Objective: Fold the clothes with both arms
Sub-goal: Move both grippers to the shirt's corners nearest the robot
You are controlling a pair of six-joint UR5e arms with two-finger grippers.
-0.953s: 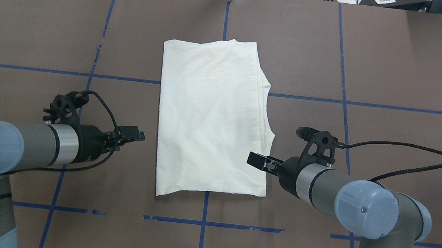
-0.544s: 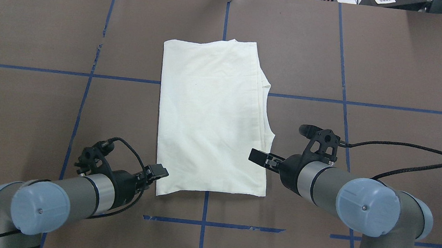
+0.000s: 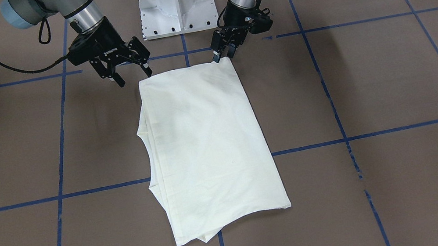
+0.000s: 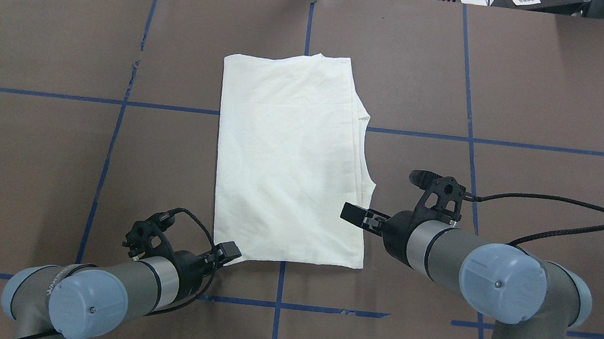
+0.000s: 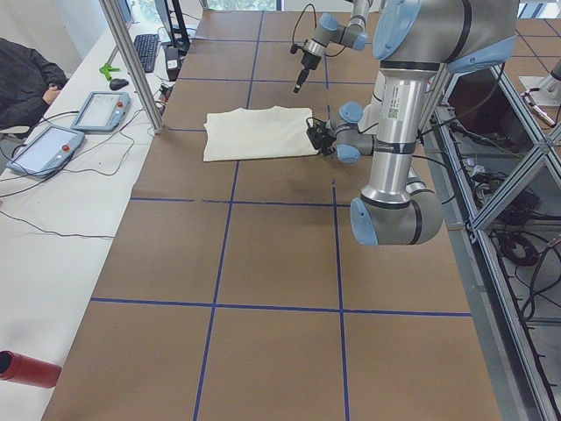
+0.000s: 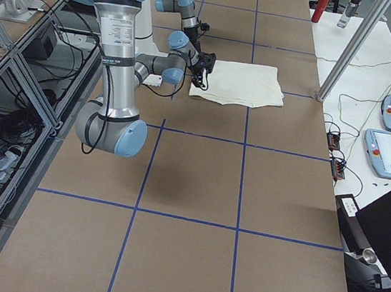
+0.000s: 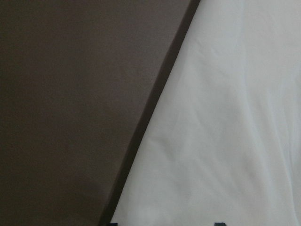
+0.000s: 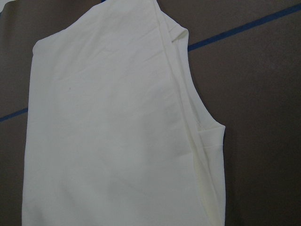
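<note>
— Brown covering on the table (image 4: 42, 24), with blue tape lines (image 4: 62, 96) ruled across it in a grid. Where does the T-shirt lie?

— The T-shirt (image 4: 286, 156) is flat in the middle, folded into a long rectangle. Its plain cream side is up and no print shows. One tape line passes under it crosswise. Layered edges and a small step show along its right side.

— And the left hand?

— The left hand (image 4: 229, 251) is low at the shirt's near left corner, its tips right at the cloth. Its wrist camera shows cream fabric over most of the frame. Two dark fingertips sit apart at the bottom edge, so the fingers are spread and grip nothing that I can see.

— The right one?

— The right hand (image 4: 353, 215) hangs above the table by the shirt's right edge, towards the near end. From the front camera its two fingers stand clearly apart and hold nothing. Its wrist camera looks down on the shirt from higher up.

— Anything else?

— A white pedestal base (image 3: 176, 1) at the table's near edge.
</note>
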